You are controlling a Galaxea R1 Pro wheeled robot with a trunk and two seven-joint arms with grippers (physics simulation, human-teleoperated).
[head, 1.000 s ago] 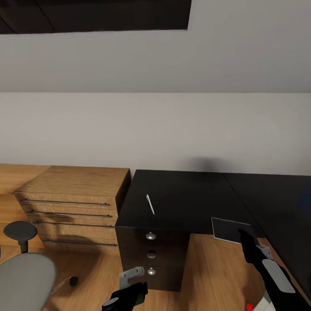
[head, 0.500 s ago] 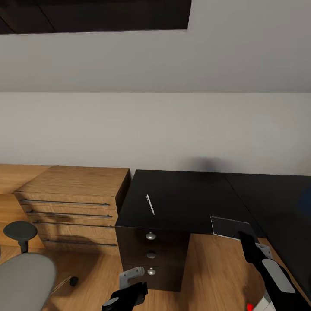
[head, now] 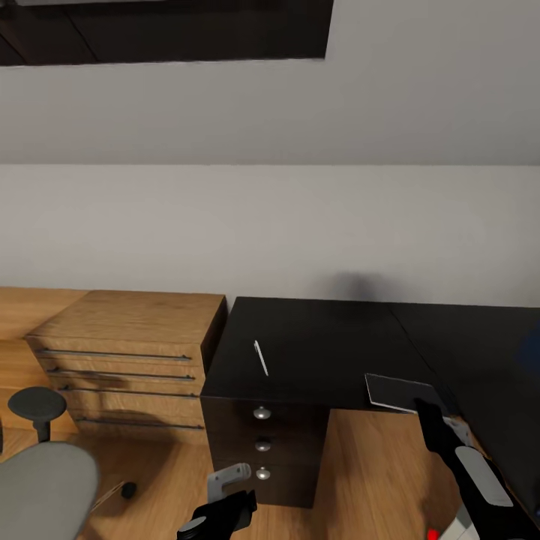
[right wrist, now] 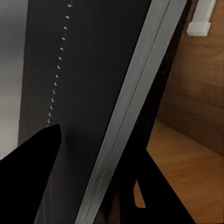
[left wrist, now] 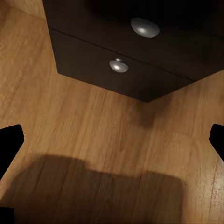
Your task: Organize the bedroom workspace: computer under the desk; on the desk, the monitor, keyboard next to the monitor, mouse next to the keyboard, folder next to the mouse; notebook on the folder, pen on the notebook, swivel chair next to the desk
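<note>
The black-topped desk stands against the wall, and the thin white pen lies near its left front. My right gripper is shut on a dark flat notebook, held level at the desk's front edge. In the right wrist view the notebook shows a row of small holes and a pale edge between the black fingers. My left gripper hangs low and open in front of the desk's drawer unit, with its round knobs close ahead. The grey swivel chair is at the lower left.
A light-wood chest with long bar handles stands left of the desk, with a narrow gap between them. Wooden floor lies between the chair and the drawer unit. A faint blue patch shows at the desk's far right edge.
The right gripper has carried the notebook slightly farther toward the desk top. The camera has tilted a little, shifting the whole picture down. The left arm has not moved.
</note>
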